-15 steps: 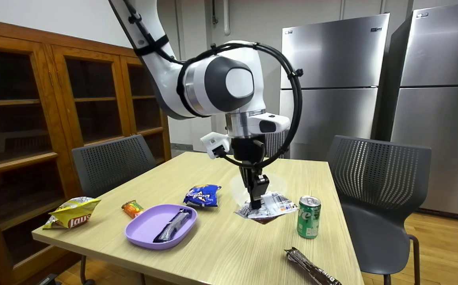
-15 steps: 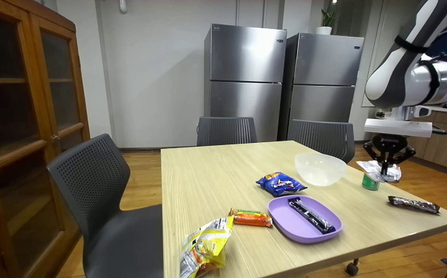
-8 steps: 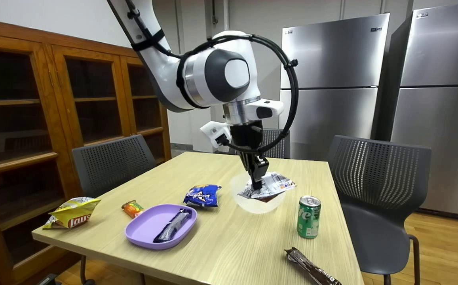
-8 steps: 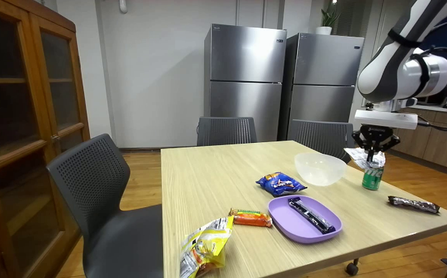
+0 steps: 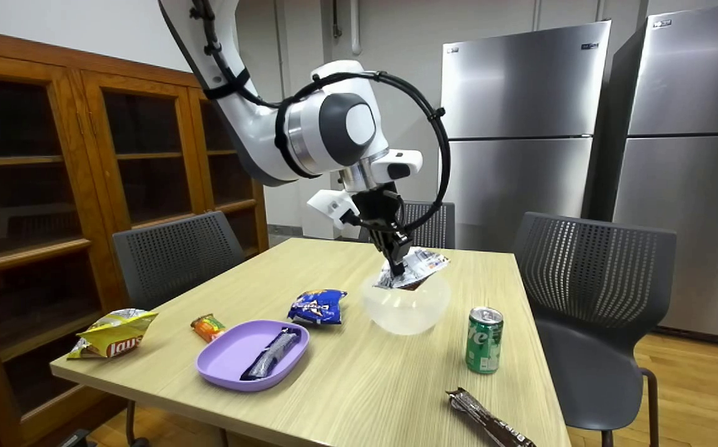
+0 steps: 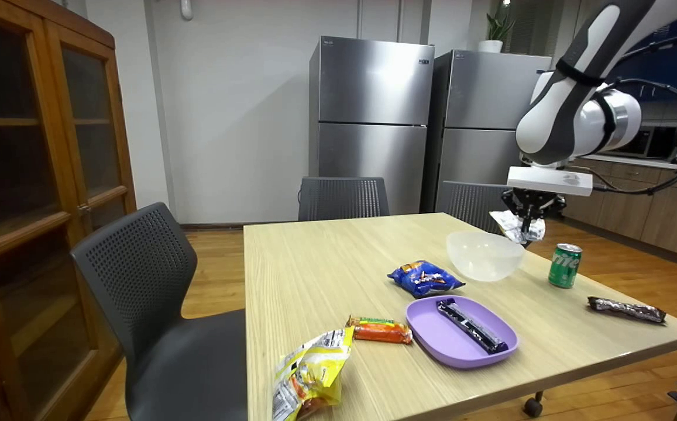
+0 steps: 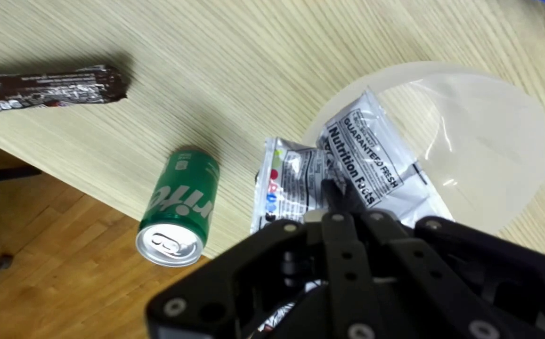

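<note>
Silver snack packet point(image 7: 373, 157) is pinched between the narrow-set jaws of the gripper point(image 5: 398, 269), flared to either side, seen partly across the translucent bowl point(image 7: 489, 155) in wrist view.

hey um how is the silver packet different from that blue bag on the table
The blue bag lies on the table; the silver packet is off it, pinched in the tool. The silver packet looks creased and flatter; the blue bag looks puffed up. Both are shiny, printed wrappers.

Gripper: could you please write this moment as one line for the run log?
gripper: shut on silver bag | silver bag: off table, near bowl | can: upright on table | plate: holds dark bar
</note>
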Motion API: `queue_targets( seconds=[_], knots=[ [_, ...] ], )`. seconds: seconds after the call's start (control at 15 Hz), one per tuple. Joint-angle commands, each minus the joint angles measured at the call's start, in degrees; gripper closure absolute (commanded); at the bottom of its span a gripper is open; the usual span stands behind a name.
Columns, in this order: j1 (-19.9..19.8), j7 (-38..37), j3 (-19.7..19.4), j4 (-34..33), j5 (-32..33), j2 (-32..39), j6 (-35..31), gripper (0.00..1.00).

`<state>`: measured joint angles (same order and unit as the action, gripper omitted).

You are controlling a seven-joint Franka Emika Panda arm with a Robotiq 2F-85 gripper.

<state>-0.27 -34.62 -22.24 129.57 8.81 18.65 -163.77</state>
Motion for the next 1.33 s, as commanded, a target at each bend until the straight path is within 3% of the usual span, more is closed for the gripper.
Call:
queue_targets(
  seconds=[0.0, 0.93, 1.0, 1.13, 1.27],
  knots=[
    [1.8, -1.8, -0.9, -5.3, -0.5, 5.0, -0.9, 1.0],
    [2.8, -1.1, -1.1, -18.2, -6.2, 17.3, 1.2, 1.0],
    [2.8, -1.1, -1.1, -18.6, -6.5, 17.7, 1.5, 0.74],
    [2.8, -1.2, -1.3, -19.3, -6.9, 18.4, 1.6, 0.68],
    [2.7, -1.0, -1.3, -19.8, -7.4, 18.8, 1.6, 0.53]
  ],
)
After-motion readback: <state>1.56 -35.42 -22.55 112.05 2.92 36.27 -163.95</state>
